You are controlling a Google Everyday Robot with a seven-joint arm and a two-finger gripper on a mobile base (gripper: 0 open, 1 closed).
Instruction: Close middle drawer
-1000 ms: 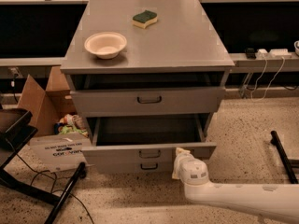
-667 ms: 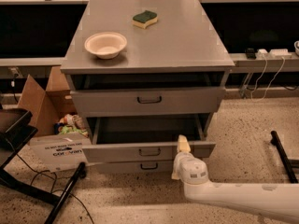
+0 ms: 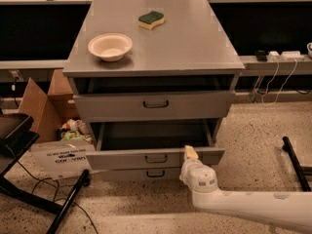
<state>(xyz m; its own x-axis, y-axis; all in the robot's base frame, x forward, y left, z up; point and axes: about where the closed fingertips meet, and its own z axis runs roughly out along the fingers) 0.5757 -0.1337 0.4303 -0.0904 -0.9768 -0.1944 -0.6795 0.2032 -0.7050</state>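
Note:
The middle drawer [image 3: 122,159] of the grey cabinet stands pulled out, its shallow tray open and dark inside. Its low front panel carries a small dark bar handle [image 3: 156,158]. My gripper [image 3: 190,153], at the end of the white arm [image 3: 243,206] coming in from the lower right, is against the right part of that front panel, near its top edge, to the right of the handle. The taller top drawer [image 3: 156,105] above is slightly out. The lowest drawer front [image 3: 156,173] shows just below the middle one.
A white bowl [image 3: 110,46] and a green-and-yellow sponge [image 3: 150,19] lie on the cabinet top [image 3: 195,48]. A cardboard box [image 3: 48,130] with clutter stands at the left, next to a black chair base [image 3: 44,199]. A black bar [image 3: 295,162] lies on the floor at the right.
My gripper has barely moved and is still at the top edge of the middle drawer's front panel. The drawer has not visibly shifted.

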